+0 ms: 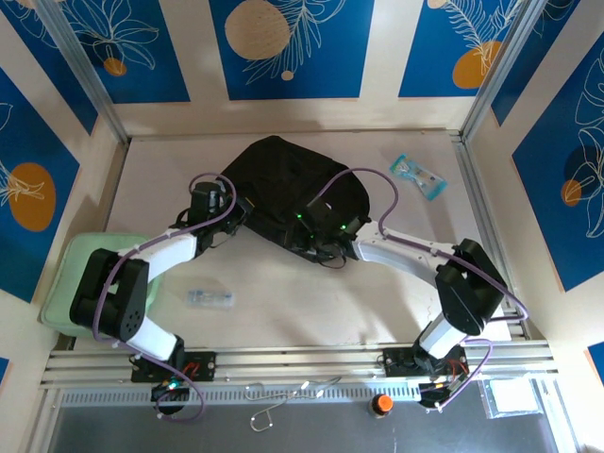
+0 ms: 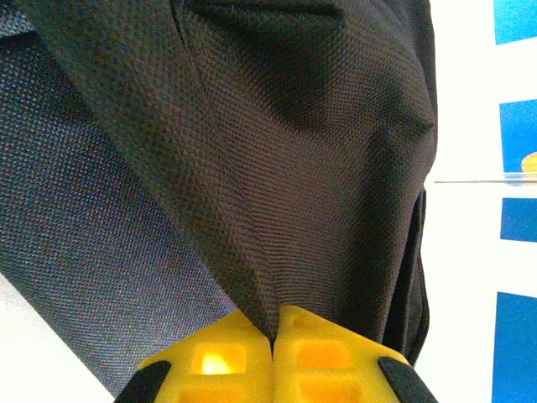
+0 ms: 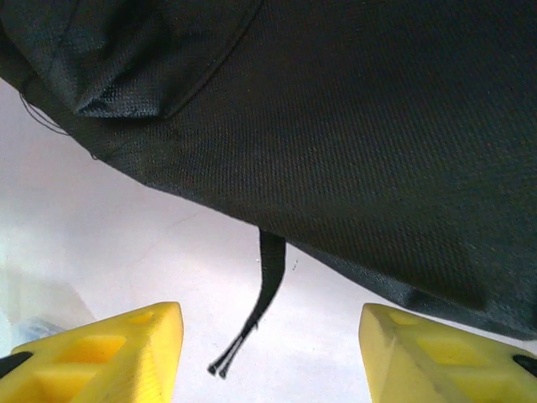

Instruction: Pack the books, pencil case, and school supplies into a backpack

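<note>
The left end effector [image 2: 273, 337] was pressed together on a fold of the backpack [image 2: 277, 168]. Its yellow fingers [image 2: 220, 361] met with the black woven cloth drawn up to a peak between them. The right end effector [image 3: 268, 353] was spread wide with nothing between its fingers. It hung just below the backpack's lower edge, where a thin black strap end [image 3: 267, 277] dangled toward the pale worktop [image 3: 126, 235].

From above, the backpack lay slumped in the middle of the worktop, toward the far side. Both arms reached in at its near edge, the left at its left corner and the right at its near right side. A mint green case [image 1: 71, 269] sat at the left edge of the worktop beside the left arm. A small clear packet [image 1: 209, 298] lay on the near part between the arms, and a blue and white packet [image 1: 416, 176] lay well apart at the far right.

The backpack looked soft and limp, so it would likely sag and fold wherever it was lifted rather than hold a mouth open by itself. The coarse weave seemed unlikely to slip from a pinch. A seam or the rim of the opening would give firmer hold, taken at two points well apart so that the mouth gaped. From so close a view it could not be told whether the pinched fold was that rim or just an outer panel.
</note>
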{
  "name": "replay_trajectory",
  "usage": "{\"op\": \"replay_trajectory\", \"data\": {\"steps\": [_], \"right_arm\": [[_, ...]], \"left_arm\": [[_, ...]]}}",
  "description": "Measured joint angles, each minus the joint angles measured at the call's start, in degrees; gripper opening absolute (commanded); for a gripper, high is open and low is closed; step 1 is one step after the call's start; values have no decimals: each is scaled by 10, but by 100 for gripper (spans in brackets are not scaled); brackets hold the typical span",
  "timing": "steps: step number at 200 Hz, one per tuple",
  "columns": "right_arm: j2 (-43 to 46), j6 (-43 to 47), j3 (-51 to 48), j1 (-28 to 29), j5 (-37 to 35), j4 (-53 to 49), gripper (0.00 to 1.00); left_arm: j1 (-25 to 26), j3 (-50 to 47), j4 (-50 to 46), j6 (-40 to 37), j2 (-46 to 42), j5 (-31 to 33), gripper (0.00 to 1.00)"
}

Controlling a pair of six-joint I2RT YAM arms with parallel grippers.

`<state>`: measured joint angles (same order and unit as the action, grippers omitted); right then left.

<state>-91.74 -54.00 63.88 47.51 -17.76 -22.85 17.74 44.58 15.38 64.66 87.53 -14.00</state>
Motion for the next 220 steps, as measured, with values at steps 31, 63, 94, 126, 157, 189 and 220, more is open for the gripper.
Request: {"op": "replay_trajectory", "data": {"steps": [31, 63, 94, 126, 157, 189, 220], "right_arm": [[-14, -2, 7, -1, 4, -7, 45], [-28, -1, 21, -1, 14, -12, 34], [-31, -2, 27, -1, 13, -22, 24], [-31, -2, 27, -3, 12, -28, 12], [-31, 1, 27, -3, 10, -33, 2], [-21, 2, 15, -3, -5, -35, 0], [21, 8, -20, -5, -22, -33, 0]], "left_arm": [[0, 0, 0, -1, 0, -2, 0], [0, 0, 0, -2, 0, -5, 0], [0, 0, 0, -2, 0, -6, 0], [0, 0, 0, -2, 0, -6, 0], [0, 0, 0, -2, 0, -6, 0], [0, 0, -3, -3, 0, -3, 0], [-1, -2, -11, -6, 0, 3, 0]]}}
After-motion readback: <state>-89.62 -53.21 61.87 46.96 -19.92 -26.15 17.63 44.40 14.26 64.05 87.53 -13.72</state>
